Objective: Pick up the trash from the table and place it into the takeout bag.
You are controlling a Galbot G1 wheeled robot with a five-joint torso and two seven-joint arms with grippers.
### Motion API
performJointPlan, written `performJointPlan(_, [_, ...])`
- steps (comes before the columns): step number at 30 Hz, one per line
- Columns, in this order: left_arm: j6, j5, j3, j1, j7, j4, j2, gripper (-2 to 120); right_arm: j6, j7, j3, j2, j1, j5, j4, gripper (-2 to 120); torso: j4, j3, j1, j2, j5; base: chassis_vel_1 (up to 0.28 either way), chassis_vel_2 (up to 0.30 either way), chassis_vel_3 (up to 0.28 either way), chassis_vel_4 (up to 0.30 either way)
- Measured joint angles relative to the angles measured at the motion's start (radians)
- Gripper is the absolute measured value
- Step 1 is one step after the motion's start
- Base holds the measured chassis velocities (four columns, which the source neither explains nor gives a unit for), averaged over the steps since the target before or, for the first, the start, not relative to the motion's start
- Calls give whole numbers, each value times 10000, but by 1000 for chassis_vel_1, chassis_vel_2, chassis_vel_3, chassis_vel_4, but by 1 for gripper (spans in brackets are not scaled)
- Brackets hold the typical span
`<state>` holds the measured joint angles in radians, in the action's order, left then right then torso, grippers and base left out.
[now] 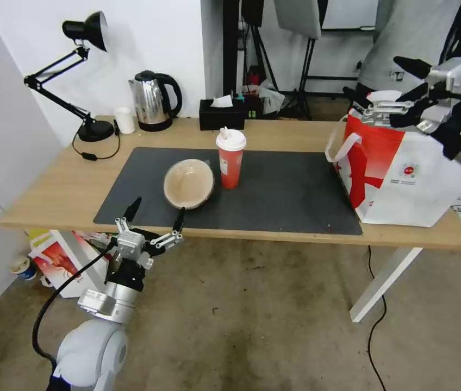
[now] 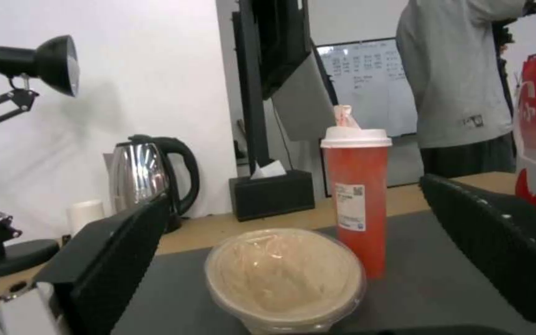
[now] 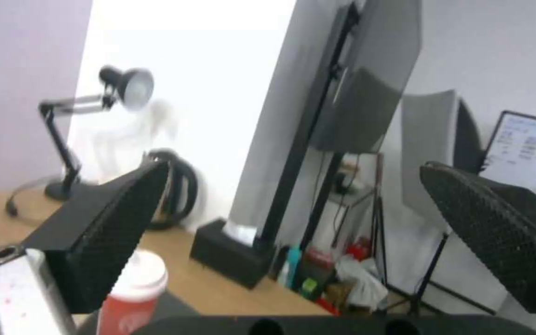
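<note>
On the dark mat [image 1: 285, 190] of the table [image 1: 62, 190] lies trash: a tan shallow bowl [image 1: 188, 183], tilted toward me, and a red paper cup [image 1: 231, 158] with a white lid, upright just to its right. My left gripper [image 1: 154, 214] hangs open at the table's front edge, just short of the bowl. The left wrist view has the bowl [image 2: 285, 274] and cup [image 2: 356, 200] between its spread fingers [image 2: 119, 260]. The takeout bag [image 1: 404, 174] stands at the table's right end. Over the bag's mouth my right gripper [image 1: 385, 81] hovers open and empty, fingers [image 3: 107, 232] wide apart.
Along the back edge stand a black desk lamp [image 1: 78, 76], a small white cup [image 1: 125, 120], a steel kettle [image 1: 154, 100] and a black tissue box [image 1: 221, 114]. A person in grey [image 1: 404, 38] stands behind the bag. A red-white bag [image 1: 62, 255] sits on the floor under the table.
</note>
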<state>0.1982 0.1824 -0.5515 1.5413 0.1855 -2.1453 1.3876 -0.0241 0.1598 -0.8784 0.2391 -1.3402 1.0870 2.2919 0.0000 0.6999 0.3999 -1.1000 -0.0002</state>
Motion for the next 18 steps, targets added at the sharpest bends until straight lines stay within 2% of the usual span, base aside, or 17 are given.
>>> performJointPlan(1, [6, -21, -9, 1, 0, 0, 46, 100, -70, 82, 16, 342, -37, -260, 140, 100, 0, 0, 1, -1, 1, 0, 0, 0, 0])
performJointPlan(2, [6, -21, -9, 1, 0, 0, 46, 100, -70, 82, 16, 342, -37, -260, 140, 100, 0, 0, 1, -1, 1, 0, 0, 0, 0])
performJointPlan(6, [16, -49, -59, 38, -3, -42, 181, 100, -260, 361, 158, 1895, -311, -1282, 866, 100, 0, 0, 0, 0, 4, 0, 0, 0, 0])
performJointPlan(7, [16, -49, -59, 38, -3, -42, 181, 100, -260, 361, 158, 1895, -311, -1282, 866, 100, 0, 0, 0, 0, 4, 0, 0, 0, 0])
performJointPlan(10, [22, -56, -147, 55, -6, -65, 241, 100, -546, 377, 240, 3183, -842, -2292, 1310, 100, 1, 0, 0, -1, -1, 0, 0, 0, 0])
performJointPlan(12, [23, -57, -162, 59, -6, -70, 248, 100, -634, 375, 270, 3440, -980, -2497, 1367, 100, 1, 0, 1, 0, 0, 0, 0, 0, 0])
performJointPlan(13, [27, -58, -210, 65, -7, -73, 251, 100, -863, 370, 410, 4089, -1322, -3071, 1481, 100, -2, 0, 0, -1, 2, 0, 0, 0, 0])
performJointPlan(15, [34, -76, -262, 66, -8, -76, 259, 100, -1201, 394, 664, 4814, -1686, -3859, 1581, 100, 0, 0, -1, 0, -1, 0, 0, 0, 0])
performJointPlan(17, [34, -79, -274, 66, -9, -79, 262, 100, -1313, 405, 753, 5015, -1795, -4119, 1607, 100, -1, -1, 0, -1, 3, 0, 0, 0, 0])
performJointPlan(18, [35, -81, -304, 66, -13, -97, 278, 100, -1600, 425, 970, 5455, -2054, -4711, 1655, 100, 0, 0, 1, -1, -2, 0, 0, 0, 0])
